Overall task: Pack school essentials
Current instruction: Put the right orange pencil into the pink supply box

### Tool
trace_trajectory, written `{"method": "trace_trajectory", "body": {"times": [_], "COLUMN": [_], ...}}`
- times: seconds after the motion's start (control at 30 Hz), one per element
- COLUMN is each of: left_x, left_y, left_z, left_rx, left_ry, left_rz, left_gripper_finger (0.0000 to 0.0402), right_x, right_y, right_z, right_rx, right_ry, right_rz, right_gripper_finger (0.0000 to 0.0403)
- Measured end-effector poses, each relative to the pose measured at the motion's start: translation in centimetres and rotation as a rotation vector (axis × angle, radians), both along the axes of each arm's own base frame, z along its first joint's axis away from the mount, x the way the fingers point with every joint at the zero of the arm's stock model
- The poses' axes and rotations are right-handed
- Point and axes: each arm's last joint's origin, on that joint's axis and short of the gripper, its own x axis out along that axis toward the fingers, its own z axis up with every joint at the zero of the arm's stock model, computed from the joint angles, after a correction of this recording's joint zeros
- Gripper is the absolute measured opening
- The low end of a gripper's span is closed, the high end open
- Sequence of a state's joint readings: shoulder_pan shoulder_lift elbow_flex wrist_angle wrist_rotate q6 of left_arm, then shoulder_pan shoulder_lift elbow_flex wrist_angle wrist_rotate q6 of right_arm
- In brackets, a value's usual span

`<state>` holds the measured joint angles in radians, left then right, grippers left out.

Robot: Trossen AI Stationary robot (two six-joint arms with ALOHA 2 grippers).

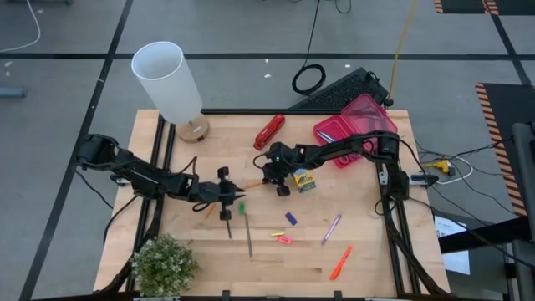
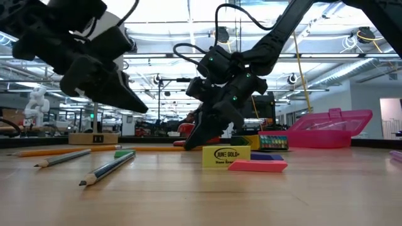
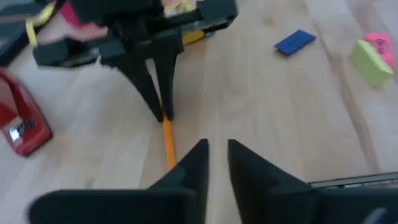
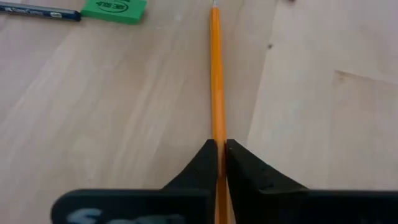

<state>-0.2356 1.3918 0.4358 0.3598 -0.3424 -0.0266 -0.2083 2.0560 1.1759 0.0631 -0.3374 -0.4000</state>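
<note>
Left gripper hangs mid-table with fingers slightly parted, gripping nothing, apparently opening on its way to its next grasp. Just right of it, the right gripper pinches the orange pencil lying flat on the wood, probably to carry it toward the open pink box at the far right.

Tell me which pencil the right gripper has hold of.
The orange pencil: the right gripper pinches one end, unlike the grey pencil and dark pencil lying free.
</note>
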Motion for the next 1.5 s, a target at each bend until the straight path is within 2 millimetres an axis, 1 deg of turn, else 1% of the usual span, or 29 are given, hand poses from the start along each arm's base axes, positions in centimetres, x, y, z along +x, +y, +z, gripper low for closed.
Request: {"method": "trace_trajectory", "body": {"times": [0.2, 0.27, 0.37, 0.5, 0.63, 0.77, 0.97, 1.13, 1.3, 1.4, 1.5], "left_x": [-0.3, -0.4, -0.5, -0.5, -0.7, -0.7, -0.8, -0.8, -0.8, -0.8, -0.8], "left_y": [-1.1, -1.5, -1.8, -2.0, -2.3, -2.6, -2.6, -2.8, -2.8, -2.8, -2.8], "left_z": [0.1, 0.1, 0.2, 0.2, 0.1, 0.2, 0.1, 0.1, 0.2, 0.2, 0.2], "left_rx": [0.092, 0.115, 0.131, 0.175, 0.264, 0.282, 0.287, 0.288, 0.3, 0.3, 0.292], "left_ry": [-0.01, -0.013, -0.016, -0.008, 0.01, 0.012, 0.013, 0.012, 0.012, 0.012, 0.01], "left_rz": [-0.02, -0.026, -0.024, -0.055, -0.124, -0.145, -0.144, -0.152, -0.143, -0.141, -0.135], "left_gripper_finger": [0.0152, 0.017, 0.0185, 0.0188, 0.0189, 0.0189, 0.0189, 0.0189, 0.0189, 0.0189, 0.0189], "right_x": [0.0, 0.0, 0.1, 0.1, -0.1, -0.3, -0.7, -1.0, -1.3, -1.3, -1.3], "right_y": [0.2, 0.3, 0.3, 0.5, 0.6, 0.6, 0.7, 0.7, 1.1, 1.3, 1.0], "right_z": [0.1, 0.1, 0.1, 0.7, 1.7, 3.3, 4.1, 4.2, 3.9, 3.9, 3.9], "right_rx": [0.01, 0.01, 0.01, 0.01, 0.008, 0.0, 0.002, -0.001, -0.054, -0.072, -0.119], "right_ry": [0.0, -0.001, -0.008, -0.022, -0.032, -0.057, -0.047, -0.016, 0.04, 0.039, 0.049], "right_rz": [-0.002, -0.001, 0.0, 0.002, 0.0, -0.001, 0.0, -0.008, -0.039, -0.044, -0.081], "right_gripper_finger": [0.0007, 0.0007, 0.0006, 0.0003, 0.0001, 0.0001, 0.0001, 0.0001, 0.0001, 0.0015, 0.0043]}}
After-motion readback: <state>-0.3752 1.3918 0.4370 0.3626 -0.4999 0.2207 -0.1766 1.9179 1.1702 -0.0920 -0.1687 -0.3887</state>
